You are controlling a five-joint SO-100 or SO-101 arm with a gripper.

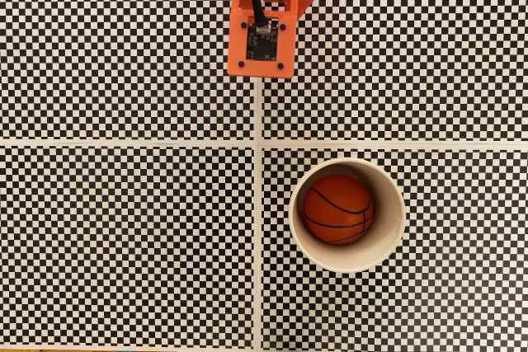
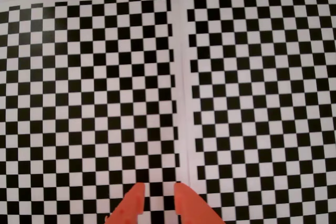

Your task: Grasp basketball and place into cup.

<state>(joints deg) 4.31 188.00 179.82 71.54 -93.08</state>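
Since the basketball already sits inside the cup, right of the checkered mat's centre seam, the task looks done; a ball has no long axis; the gripper hangs near the far edge, well apart, jaws slightly parted, holding nothing.

Matt paper cup, smooth glossy basketball

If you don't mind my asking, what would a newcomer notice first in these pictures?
The orange basketball sitting inside the cream cup, lower right in the fixed view, against the black-and-white checkered table. In the wrist view, the orange pincer pokes in at the bottom edge, fingertips slightly apart and holding nothing.
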